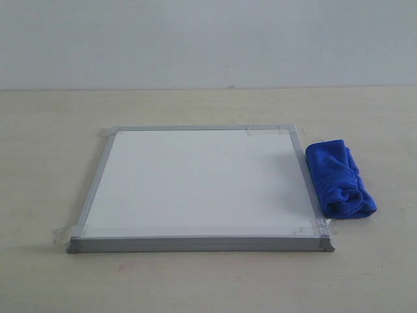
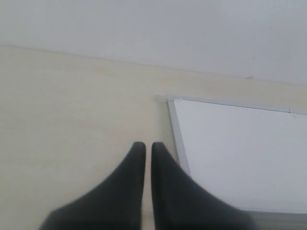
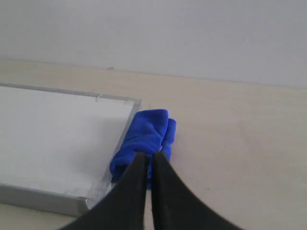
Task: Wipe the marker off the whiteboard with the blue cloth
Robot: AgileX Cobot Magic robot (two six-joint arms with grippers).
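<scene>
The whiteboard (image 1: 195, 182) lies flat on the table, and its face is plain white. The marker is out of view in every frame. The blue cloth (image 1: 340, 179) lies bunched on the table, right against the board's right frame. Neither arm shows in the exterior view. In the right wrist view my right gripper (image 3: 149, 155) is shut and empty, hanging above the table just short of the blue cloth (image 3: 144, 136), with the whiteboard (image 3: 48, 129) beside it. My left gripper (image 2: 148, 146) is shut with nothing in it, over bare table beside the whiteboard's (image 2: 240, 153) left frame.
The beige table (image 1: 208, 280) runs back to a plain white wall (image 1: 208, 39). Bits of clear tape (image 1: 65, 231) hold the board's corners down.
</scene>
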